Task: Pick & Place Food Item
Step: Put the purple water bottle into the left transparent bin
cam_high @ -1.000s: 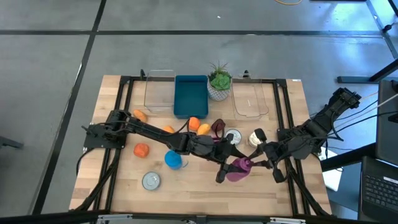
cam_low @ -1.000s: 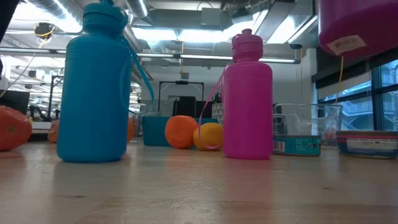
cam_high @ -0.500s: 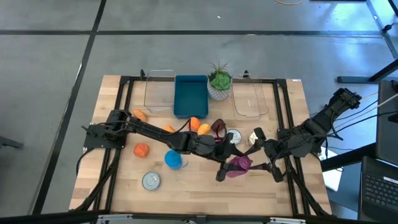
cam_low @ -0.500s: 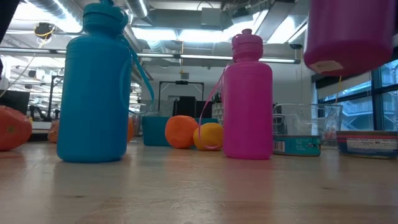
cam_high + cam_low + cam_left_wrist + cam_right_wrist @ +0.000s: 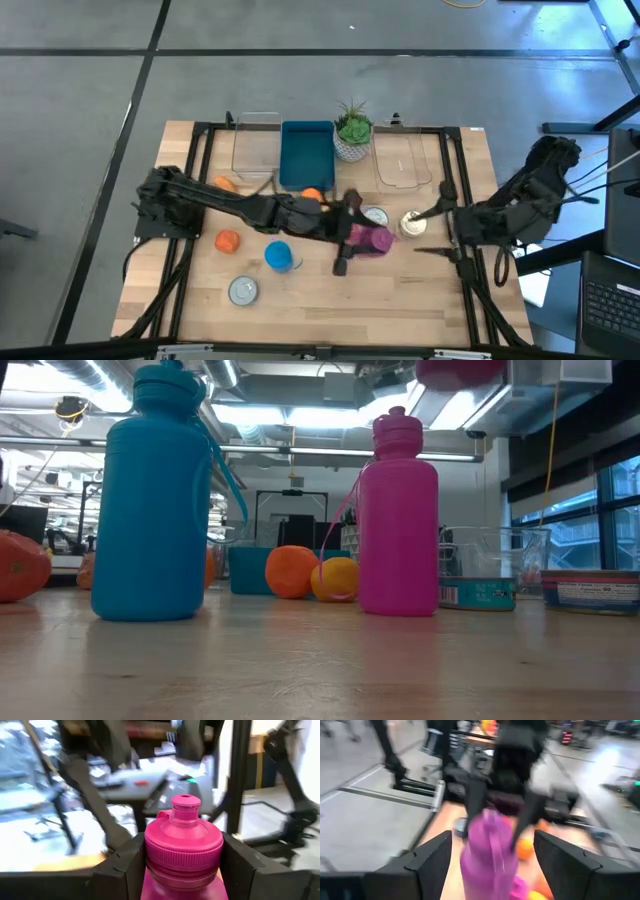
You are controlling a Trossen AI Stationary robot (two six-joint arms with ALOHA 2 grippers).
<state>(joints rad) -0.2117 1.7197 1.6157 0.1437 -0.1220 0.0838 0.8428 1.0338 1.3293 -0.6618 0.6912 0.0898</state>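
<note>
**Left arm holds a pink bottle above the desk; right jaws stand open and empty**

Nearest the front edge of the wooden desk point(image 5: 420, 300) a tin can point(image 5: 242, 290) lies by itself. Just behind it stands a blue bottle point(image 5: 279, 257), and to its left an orange fruit point(image 5: 228, 241).

Over the middle of the desk the left gripper point(image 5: 352, 238) has its jaws closed on a pink bottle point(image 5: 371, 240), clamped just under the cap. In the left wrist view the two dark fingers point(image 5: 126, 866) press against either side of the bottle's neck, cap towards the camera. In the low view only the bottle's underside shows at the top edge, well clear of the desk.

The right gripper point(image 5: 436, 232) hangs near the desk's right side, apart from the bottle, its jaws spread wide and holding nothing; in its wrist view the pink bottle shows between and beyond its own fingers, in the other arm's grip. Between the two grippers lie a second can point(image 5: 375, 217) and a pale round thing point(image 5: 412, 224) that I cannot tell apart further.

Behind the left arm are more orange fruits point(image 5: 313, 196). At the back stand a blue bin point(image 5: 306, 152), a clear tray point(image 5: 254, 146) on its left, a potted plant point(image 5: 352, 131) and another clear tray point(image 5: 402, 160) on its right
</note>
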